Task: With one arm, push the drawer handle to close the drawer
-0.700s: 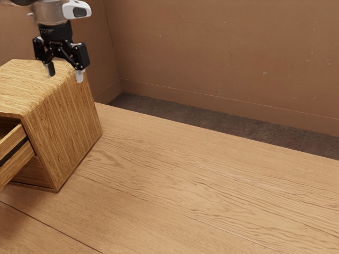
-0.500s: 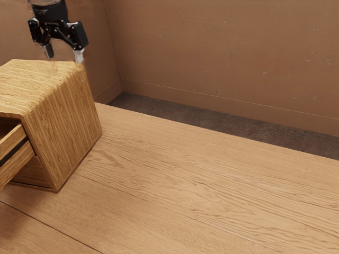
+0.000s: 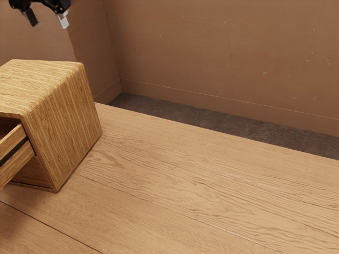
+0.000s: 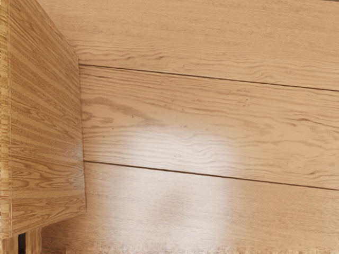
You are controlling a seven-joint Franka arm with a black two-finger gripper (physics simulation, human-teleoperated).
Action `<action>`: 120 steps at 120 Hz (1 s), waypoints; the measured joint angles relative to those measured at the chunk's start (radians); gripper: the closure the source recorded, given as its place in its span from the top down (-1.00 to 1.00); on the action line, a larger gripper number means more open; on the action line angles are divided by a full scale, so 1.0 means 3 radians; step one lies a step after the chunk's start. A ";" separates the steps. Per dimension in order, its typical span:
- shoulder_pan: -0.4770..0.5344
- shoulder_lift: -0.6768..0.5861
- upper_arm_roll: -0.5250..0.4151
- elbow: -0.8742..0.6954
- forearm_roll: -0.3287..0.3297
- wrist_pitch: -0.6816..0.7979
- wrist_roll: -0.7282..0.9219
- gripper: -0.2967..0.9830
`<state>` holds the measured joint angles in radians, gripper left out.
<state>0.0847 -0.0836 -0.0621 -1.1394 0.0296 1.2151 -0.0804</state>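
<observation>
Although the task calls for closure, the drawer (image 3: 20, 162) stands open, projecting toward between 7 and 8 o'clock from the cabinet (image 3: 61, 124) in the exterior view. Its side carries a black strip (image 3: 13, 152), and a gap into the cabinet is visible above it. Position of the handle: cannot be determined. Beneath the drawer, a lower panel (image 3: 33, 173) appears flush with the cabinet face.

The tool (image 3: 48, 24) is found raised at 12 o'clock from the cabinet, well apart from it and from the drawer. Its two fingers are spread, with nothing between them. No contact with the drawer is observed.

The cabinet rests on the bench (image 3: 212, 180), whose bare wood extends from its flank toward 3 and 5 o'clock. Beyond, toward 1 o'clock from the bench's middle, lie a strip of dark floor (image 3: 212, 121) and a brown wall (image 3: 228, 53). The wrist view takes in the cabinet's flank and the bench beside it.

Progress assessment: closure is not achieved, and the pushing is all outstanding. In my judgement, the tool needs to travel round to the drawer's outer face, descend to handle height and press inward. A descent from the present position risks meeting the cabinet top or missing the drawer.
</observation>
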 joint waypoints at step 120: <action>0.1663 -0.3575 0.1082 -0.4706 0.0964 0.0907 0.1125 0.52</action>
<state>0.5837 -1.1561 0.2624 -2.5511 0.3190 1.4874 0.2569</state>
